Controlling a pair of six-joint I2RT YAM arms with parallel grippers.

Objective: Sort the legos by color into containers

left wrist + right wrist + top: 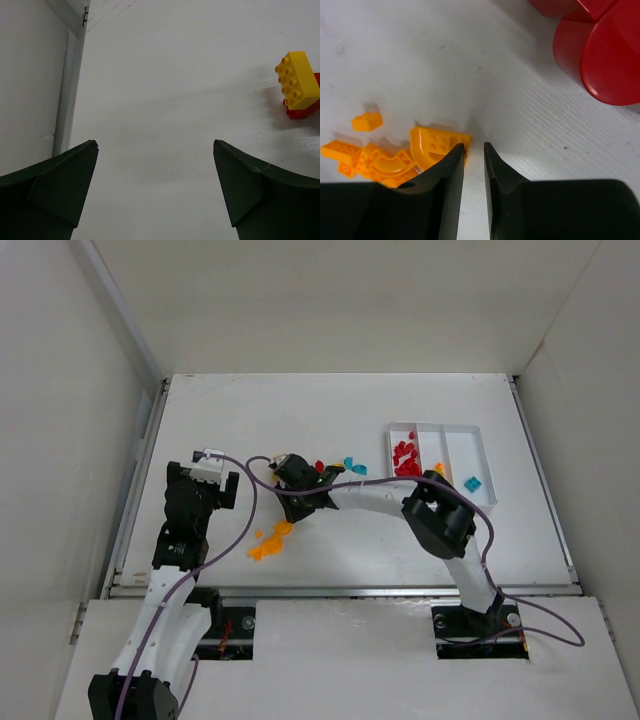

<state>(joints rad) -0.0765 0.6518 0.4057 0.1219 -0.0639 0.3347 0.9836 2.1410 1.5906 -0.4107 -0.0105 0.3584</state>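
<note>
A heap of orange legos (pixel 268 543) lies left of centre on the table. My right gripper (pixel 292 512) reaches down at the heap's far edge. In the right wrist view its jaws (pixel 474 146) stand a narrow gap apart with bare table between them. A curved orange lego (pixel 432 145) touches the outside of the left finger, and more orange legos (pixel 365 155) lie further left. My left gripper (pixel 202 478) is wide open (pixel 155 150) over bare table. The white tray (pixel 480 440) holds red legos (pixel 405 458), one orange lego (pixel 440 468) and one cyan lego (pixel 472 483) in separate containers.
Two cyan legos (pixel 352 466) and a red lego (pixel 319 466) lie beyond my right wrist. Big red rounded pieces (pixel 600 50) show at the top right of the right wrist view. A yellow brick (pixel 297 80) sits on a red one (pixel 302 111). White walls enclose the table.
</note>
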